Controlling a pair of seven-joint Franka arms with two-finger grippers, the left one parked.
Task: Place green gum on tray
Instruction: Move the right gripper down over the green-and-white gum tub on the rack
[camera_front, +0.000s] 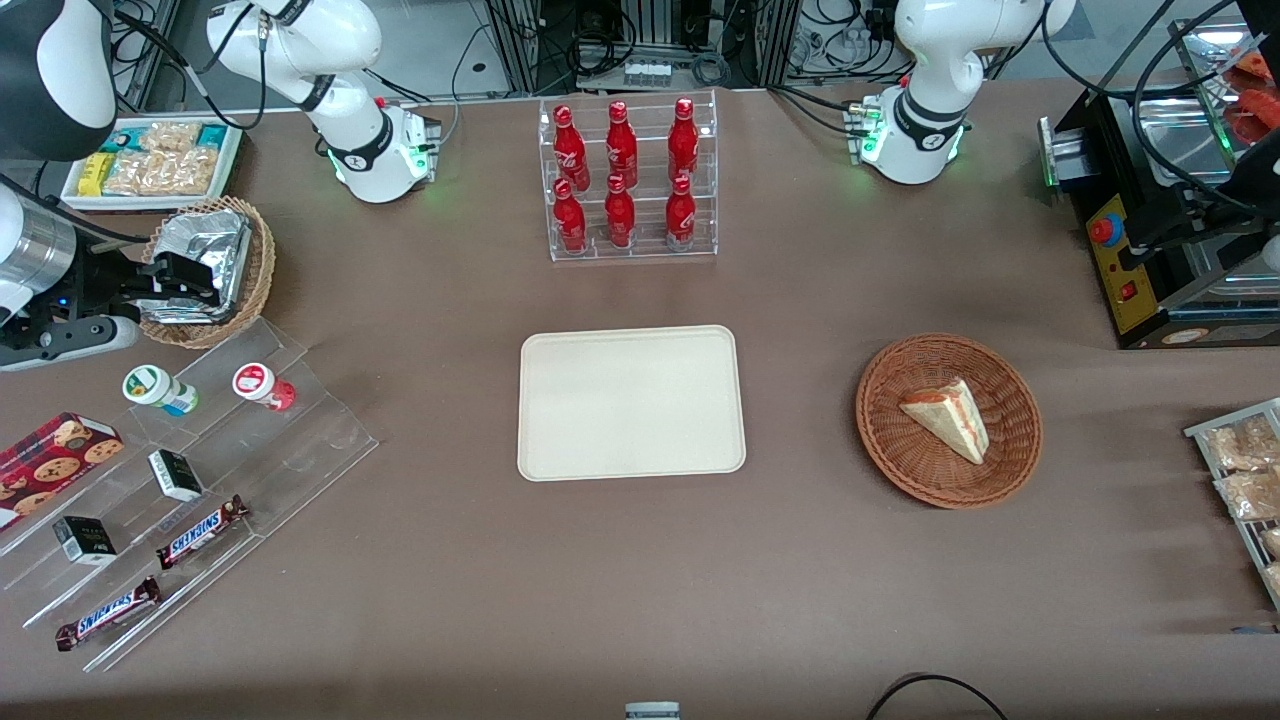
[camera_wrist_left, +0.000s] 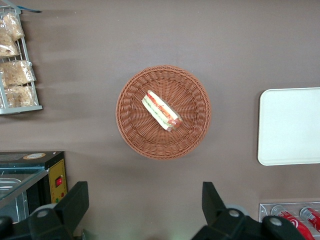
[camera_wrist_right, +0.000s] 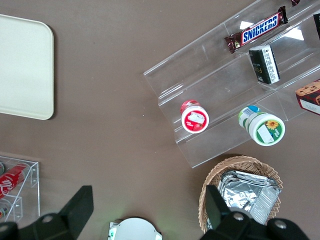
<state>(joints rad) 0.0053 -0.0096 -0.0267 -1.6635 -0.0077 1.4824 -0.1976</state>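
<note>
Green gum (camera_front: 158, 389) stood upright on the clear stepped rack (camera_front: 262, 432) near the working arm's end of the counter, just beside the red-lidded bottle (camera_front: 263, 385). Tray (camera_front: 631, 402) lay mid-counter, bare, well apart from the gum. Gripper (camera_front: 185, 283) hung above the foil-packet basket (camera_front: 260, 270), by the counter edge at the working arm's end, w/ fingers spread wide, holding nothing.

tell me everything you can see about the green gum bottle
The green gum is a small white bottle with a green-rimmed white lid and a green, blue and yellow label. It stands on a step of the clear plastic rack, beside the red-lidded bottle without touching it. The tool is open, above the foil-filled basket, not touching the gum.
</note>
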